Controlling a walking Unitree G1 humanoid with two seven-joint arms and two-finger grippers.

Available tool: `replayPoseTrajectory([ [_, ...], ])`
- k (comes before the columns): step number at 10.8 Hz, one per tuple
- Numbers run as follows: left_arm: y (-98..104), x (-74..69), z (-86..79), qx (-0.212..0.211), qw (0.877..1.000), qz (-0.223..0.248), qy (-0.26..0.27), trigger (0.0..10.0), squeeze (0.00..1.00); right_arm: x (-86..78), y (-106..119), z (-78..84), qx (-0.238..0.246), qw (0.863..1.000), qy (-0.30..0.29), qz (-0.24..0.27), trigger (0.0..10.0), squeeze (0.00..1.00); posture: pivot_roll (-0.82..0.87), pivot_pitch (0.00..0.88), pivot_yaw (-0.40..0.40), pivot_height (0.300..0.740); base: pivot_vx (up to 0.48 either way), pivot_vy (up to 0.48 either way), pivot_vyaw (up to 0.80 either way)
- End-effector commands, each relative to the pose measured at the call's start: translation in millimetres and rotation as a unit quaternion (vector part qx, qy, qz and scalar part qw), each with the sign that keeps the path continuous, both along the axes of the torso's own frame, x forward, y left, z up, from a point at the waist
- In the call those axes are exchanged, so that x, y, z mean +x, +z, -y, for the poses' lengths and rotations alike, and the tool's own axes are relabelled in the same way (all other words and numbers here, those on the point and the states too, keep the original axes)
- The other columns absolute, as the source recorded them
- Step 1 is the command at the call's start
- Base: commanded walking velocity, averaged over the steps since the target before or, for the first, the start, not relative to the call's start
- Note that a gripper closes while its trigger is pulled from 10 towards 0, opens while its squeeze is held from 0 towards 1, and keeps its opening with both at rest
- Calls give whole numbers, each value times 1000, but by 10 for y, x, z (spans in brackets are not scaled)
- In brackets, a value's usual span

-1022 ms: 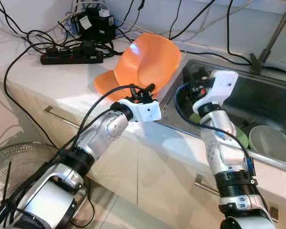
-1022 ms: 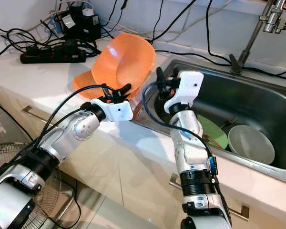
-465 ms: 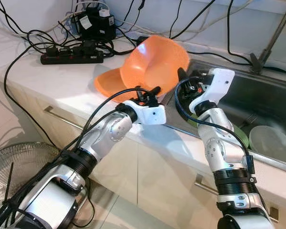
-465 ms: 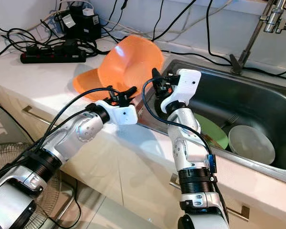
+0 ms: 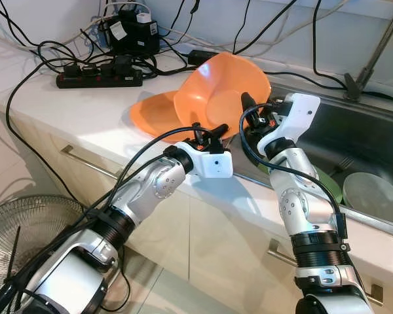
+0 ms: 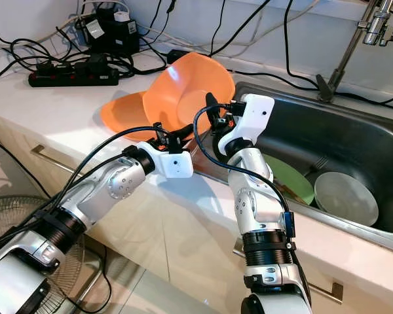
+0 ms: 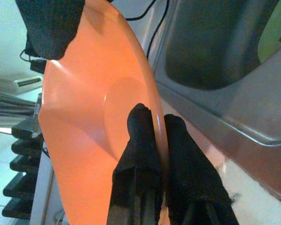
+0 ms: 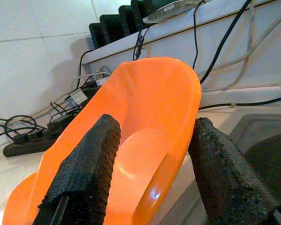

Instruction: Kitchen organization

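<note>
Orange bowl (image 5: 216,98) tilted further toward sink (image 5: 373,140) edge | rim pinched by left gripper (image 7: 154,136) | right gripper (image 8: 150,154) spread around it | handover judged near

Orange bowl (image 5: 216,98): smooth, glossy plastic with soft highlights on its inner wall; a second orange bowl (image 5: 154,112) beneath it has the same finish. Left gripper (image 7: 160,140) fingers (image 7: 140,140), pinched on the bowl's rim: matt black, finely textured covering. Right gripper (image 8: 152,154) pads (image 8: 91,164): black, coarse, pebbled rubber-like surface. Sink (image 5: 373,140): brushed metal, dull sheen. Countertop (image 5: 72,108): smooth, pale, lightly glossy. Arm shells (image 5: 154,183): satin silver metal; wrist housings (image 5: 216,163) white plastic.
</note>
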State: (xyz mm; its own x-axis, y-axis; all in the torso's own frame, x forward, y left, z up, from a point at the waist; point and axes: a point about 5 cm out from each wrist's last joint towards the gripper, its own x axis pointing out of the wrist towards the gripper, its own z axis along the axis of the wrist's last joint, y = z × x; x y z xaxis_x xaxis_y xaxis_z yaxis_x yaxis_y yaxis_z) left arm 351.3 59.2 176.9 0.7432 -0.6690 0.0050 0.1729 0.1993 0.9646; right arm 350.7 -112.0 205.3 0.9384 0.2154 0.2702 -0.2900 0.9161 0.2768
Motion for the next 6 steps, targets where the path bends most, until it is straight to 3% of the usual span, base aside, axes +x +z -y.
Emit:
replayPoseTrajectory([
  [1, 94, -51, 85, -1, 999, 24, -29, 10000, 0, 9, 82, -2, 5, 1000, 0, 9, 6157, 0, 191, 0, 3, 740, 0, 0, 0],
  [2, 91, -65, 88, 4, 999, 28, -35, 10000, 0, 12, 88, 8, 8, 1000, -3, 10, 0, 0, 191, 0, 2, 740, 0, 0, 0],
  [6, 103, -68, 49, 17, 998, 43, -39, 10000, 0, 36, 116, 42, 17, 1000, -15, 11, 0, 0, 194, 0, -2, 740, 0, 0, 0],
])
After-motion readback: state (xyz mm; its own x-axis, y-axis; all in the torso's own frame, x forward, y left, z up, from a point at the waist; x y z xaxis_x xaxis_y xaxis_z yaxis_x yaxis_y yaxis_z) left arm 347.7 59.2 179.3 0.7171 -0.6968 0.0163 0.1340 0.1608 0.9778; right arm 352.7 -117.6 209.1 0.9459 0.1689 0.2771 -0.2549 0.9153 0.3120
